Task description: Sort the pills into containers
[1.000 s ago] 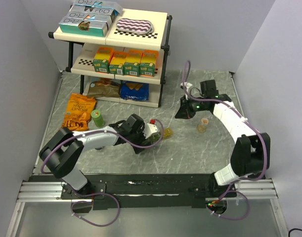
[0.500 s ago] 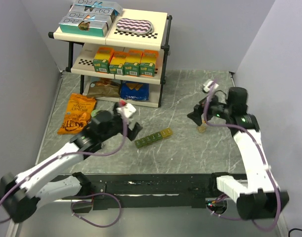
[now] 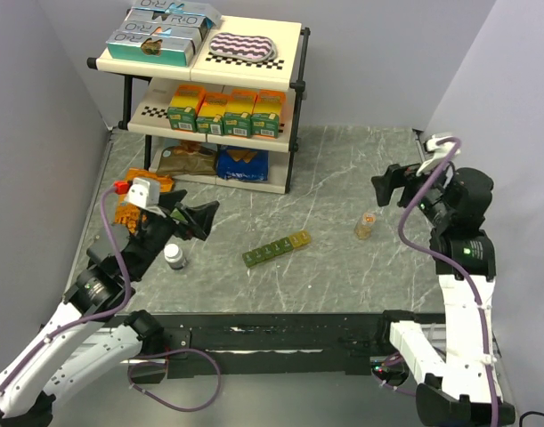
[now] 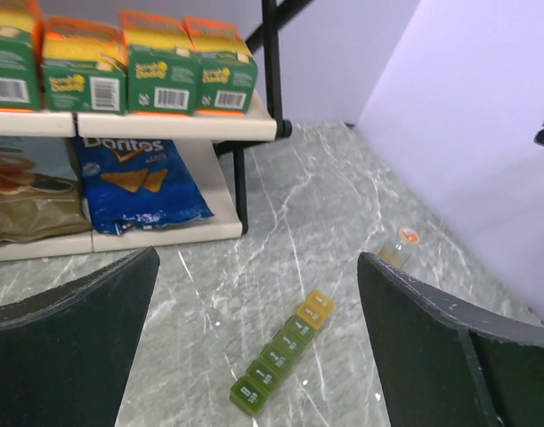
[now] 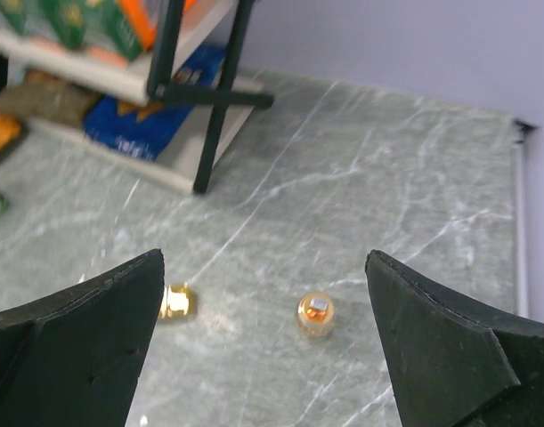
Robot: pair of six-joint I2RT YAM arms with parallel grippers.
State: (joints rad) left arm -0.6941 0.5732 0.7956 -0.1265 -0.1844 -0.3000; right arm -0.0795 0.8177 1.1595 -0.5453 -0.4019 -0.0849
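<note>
While both of your tools hang above the counter (image 3: 343, 160), neither has hold of anything. The left tool (image 3: 190, 213) has its jaws spread wide and bare, and so does the right tool (image 3: 389, 187) (each wrist view shows nothing held between the fingers). The containers (image 3: 277, 249) lie flat near the middle of the counter. They form one narrow strip, with its dark green end toward 8 o'clock and its yellow end toward 2 o'clock, apart from both tools. A small amber vial (image 3: 365, 224) stands at 3 o'clock from the strip, well apart from it. A white-capped bottle (image 3: 174, 255) stands at 9 o'clock from the strip, near your left tool. At 11 o'clock the shelf (image 3: 288, 36) carries juice cartons (image 3: 227, 111), with a Doritos bag (image 4: 133, 182) on the tier beneath.
</note>
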